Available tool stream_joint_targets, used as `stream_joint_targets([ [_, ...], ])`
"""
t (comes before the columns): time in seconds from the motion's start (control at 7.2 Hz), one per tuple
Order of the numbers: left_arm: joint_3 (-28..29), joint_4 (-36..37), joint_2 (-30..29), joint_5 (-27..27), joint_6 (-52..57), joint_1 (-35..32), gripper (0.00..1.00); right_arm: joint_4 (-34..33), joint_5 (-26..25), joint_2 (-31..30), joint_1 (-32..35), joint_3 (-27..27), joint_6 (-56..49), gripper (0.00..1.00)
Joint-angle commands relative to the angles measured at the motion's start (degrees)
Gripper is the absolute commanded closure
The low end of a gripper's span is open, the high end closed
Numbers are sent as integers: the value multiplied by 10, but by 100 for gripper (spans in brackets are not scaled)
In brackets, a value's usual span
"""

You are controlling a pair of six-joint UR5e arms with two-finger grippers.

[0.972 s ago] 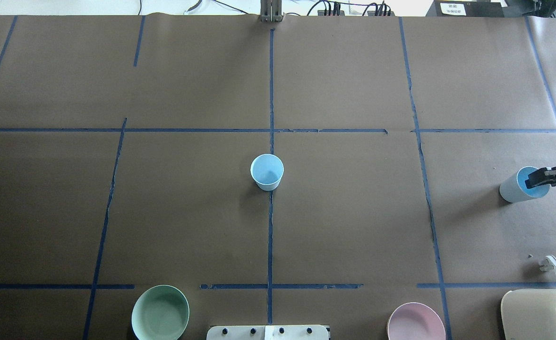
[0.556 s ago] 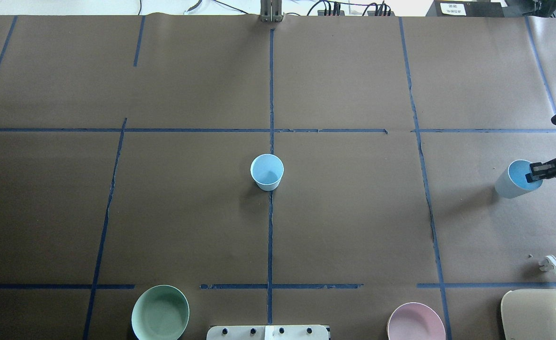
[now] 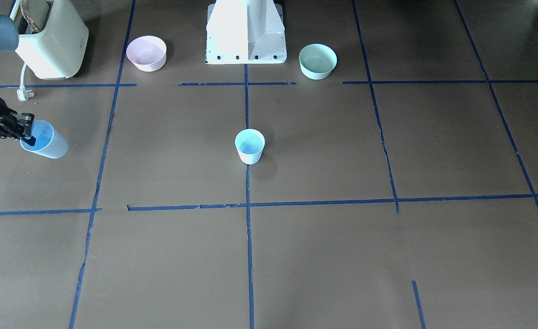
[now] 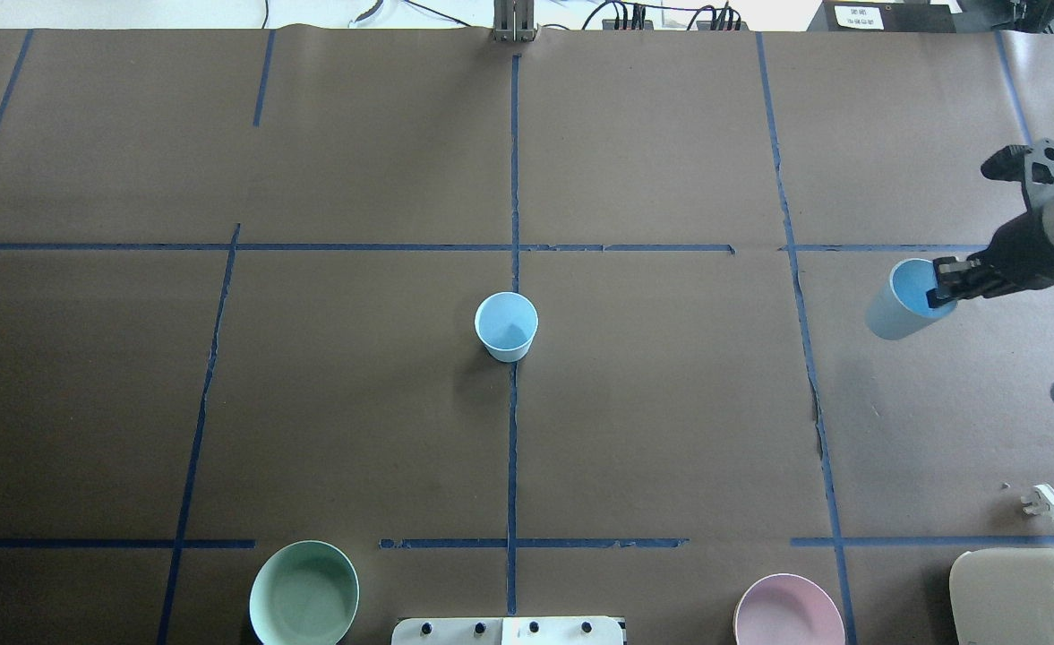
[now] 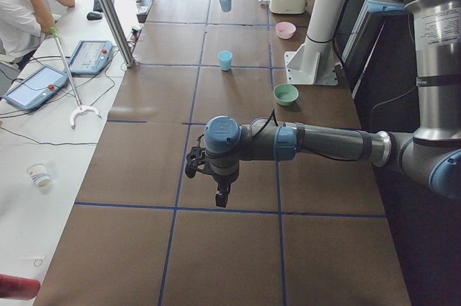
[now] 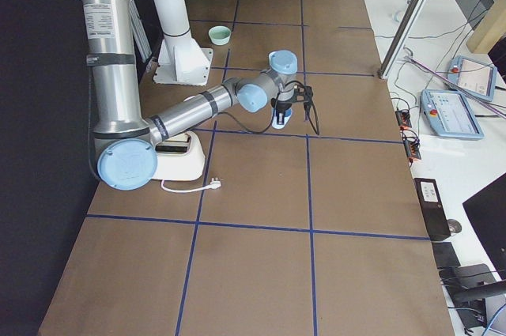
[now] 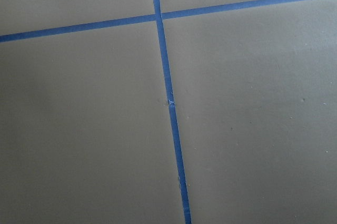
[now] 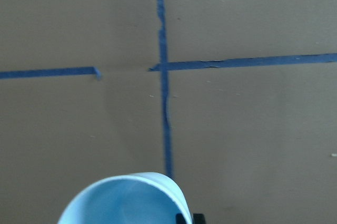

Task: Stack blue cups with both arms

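Table (image 4: 670,403): 1 blue cup (image 4: 506,327) upright, centre.
Right gripper (image 4: 943,291): pinching 2nd cup (image 4: 892,315) by its rim, far right.
Left gripper (image 5: 222,196): empty.

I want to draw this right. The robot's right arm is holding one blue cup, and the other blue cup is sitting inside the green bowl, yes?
Not quite. The right gripper does hold one blue cup, but the other blue cup stands alone on the middle tape line, not inside the green bowl, as the overhead view shows.
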Motion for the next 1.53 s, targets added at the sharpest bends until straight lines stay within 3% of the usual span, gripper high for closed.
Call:
stream_joint_targets([
  [0.0,2,0,-2,1,0,1,0,-103,-110,182,-136,-4,200,100],
  [0.14,5,0,-3,1,0,1,0,-201,-183,290,-178,-27,250,100],
  [0.28,5,0,-3,1,0,1,0,-237,-200,345,-204,-39,299,100],
  [0.56,5,0,-4,1,0,1,0,-222,-268,371,-244,-84,326,100],
  [0.69,5,0,-3,1,-1,1,0,-190,-270,371,-249,-108,339,100],
  [1.11,4,0,-4,0,0,1,0,-186,-278,370,-259,-119,339,99],
  [1.25,4,0,-4,0,0,1,0,-186,-278,367,-259,-119,337,43],
  [1.39,4,0,-4,0,-1,1,0,-185,-297,364,-259,-118,323,0],
])
